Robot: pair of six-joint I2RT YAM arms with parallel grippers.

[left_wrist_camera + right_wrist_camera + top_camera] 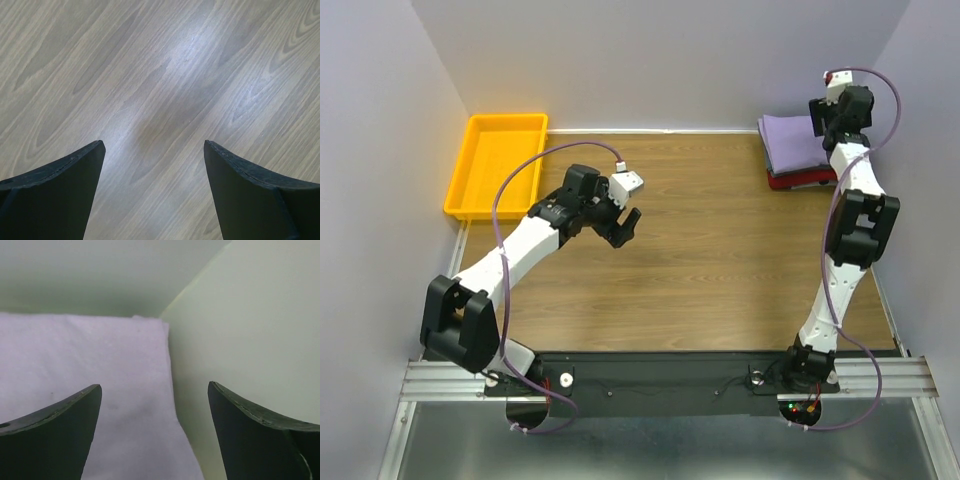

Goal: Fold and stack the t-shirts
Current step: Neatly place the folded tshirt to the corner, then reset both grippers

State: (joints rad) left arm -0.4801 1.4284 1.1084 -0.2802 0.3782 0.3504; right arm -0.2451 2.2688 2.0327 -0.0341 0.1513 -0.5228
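The t-shirts lie folded in one stack at the table's back right corner. A lavender one [790,140] is on top, a dark teal edge [772,172] shows under it, and a red one [795,183] is at the bottom. My right gripper [823,122] hovers over the stack's right end, close to the wall. In the right wrist view it [155,386] stands open, with the lavender cloth [100,360] below it and nothing between its fingers. My left gripper [623,232] is open over bare wood left of centre, and the left wrist view shows it [155,145] empty.
A yellow-orange tray [495,165] sits at the back left corner. The side wall [250,330] stands right beside the stack and my right gripper. Bare wooden tabletop [720,250] lies between the two arms.
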